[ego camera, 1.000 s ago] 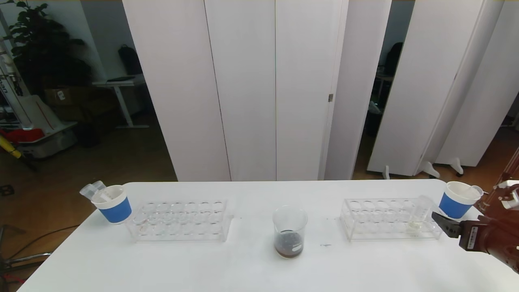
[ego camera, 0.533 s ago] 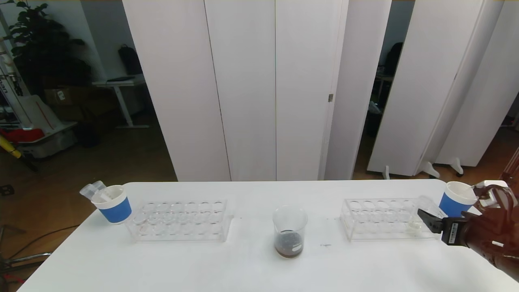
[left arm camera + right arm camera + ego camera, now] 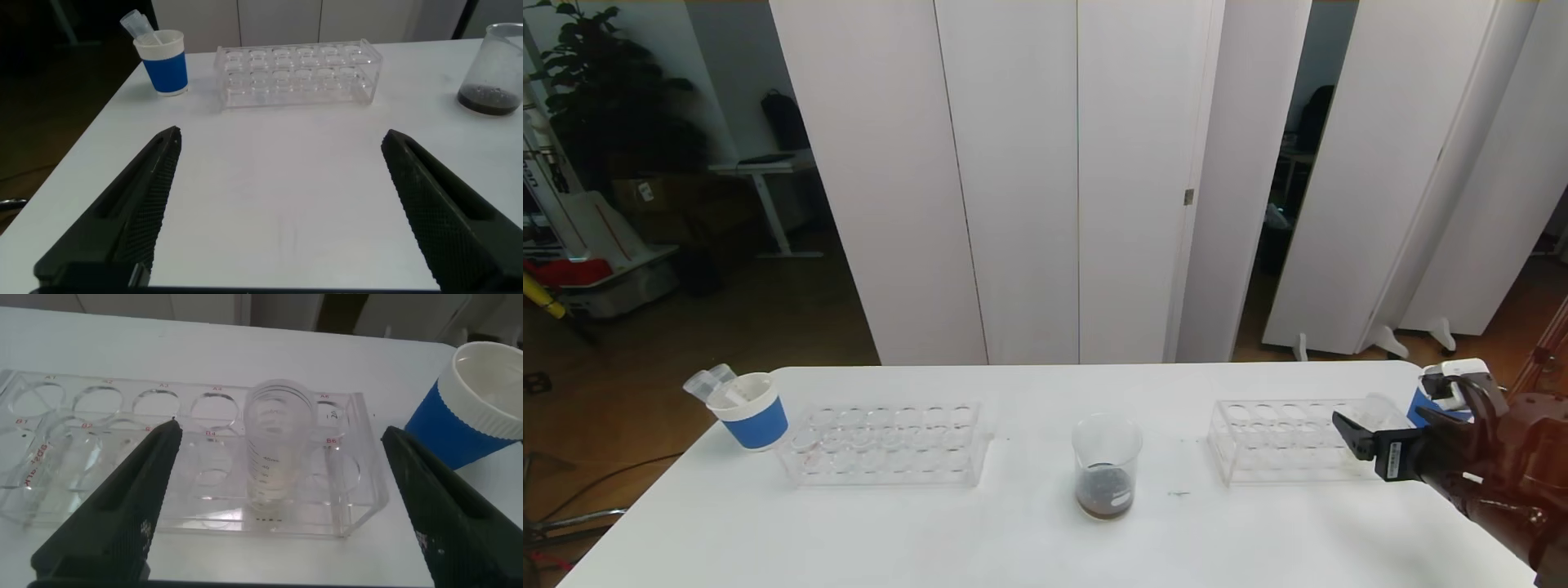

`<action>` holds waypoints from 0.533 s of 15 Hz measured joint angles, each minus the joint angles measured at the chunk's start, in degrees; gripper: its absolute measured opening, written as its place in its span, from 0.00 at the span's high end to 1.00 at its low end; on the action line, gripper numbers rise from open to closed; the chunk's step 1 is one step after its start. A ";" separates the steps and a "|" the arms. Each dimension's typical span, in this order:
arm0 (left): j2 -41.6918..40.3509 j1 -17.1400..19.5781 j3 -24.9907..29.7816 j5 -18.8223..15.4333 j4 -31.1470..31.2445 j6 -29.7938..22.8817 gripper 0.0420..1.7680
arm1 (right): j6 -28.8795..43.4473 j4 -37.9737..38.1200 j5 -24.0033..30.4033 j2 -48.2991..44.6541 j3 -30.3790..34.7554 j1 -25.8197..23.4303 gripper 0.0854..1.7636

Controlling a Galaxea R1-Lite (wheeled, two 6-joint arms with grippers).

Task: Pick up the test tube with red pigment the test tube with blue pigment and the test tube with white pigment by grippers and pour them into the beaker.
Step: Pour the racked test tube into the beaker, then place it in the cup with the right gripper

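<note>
Right gripper [image 3: 278,506]: jaws wide apart, empty, at the right rack [image 3: 1282,441], lined up on the white tube [image 3: 278,449].
White tube: upright in that rack's right end, pale liquid in its tip, not yet gripped.
Left gripper [image 3: 282,204]: released, empty, low over the near table edge [image 3: 278,196].
Beaker [image 3: 1106,465]: mid-table, dark liquid at the bottom, so some pouring looks done.
Left rack [image 3: 886,445]: no tubes seen.
Cups [image 3: 752,408]: the left one holds tubes.
Left to do: grasp and pour white.
</note>
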 joint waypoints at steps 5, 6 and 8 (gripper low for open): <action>0.00 0.00 0.00 0.00 0.00 0.00 0.01 | -0.04 -2.61 -0.02 2.93 -0.52 1.56 0.01; 0.00 0.00 0.00 0.00 0.00 0.00 0.01 | 0.02 -3.52 -0.02 3.52 -0.74 1.57 0.01; 0.00 0.00 0.00 0.00 0.00 0.00 0.01 | 0.05 -5.07 -0.04 4.74 -1.10 1.45 0.01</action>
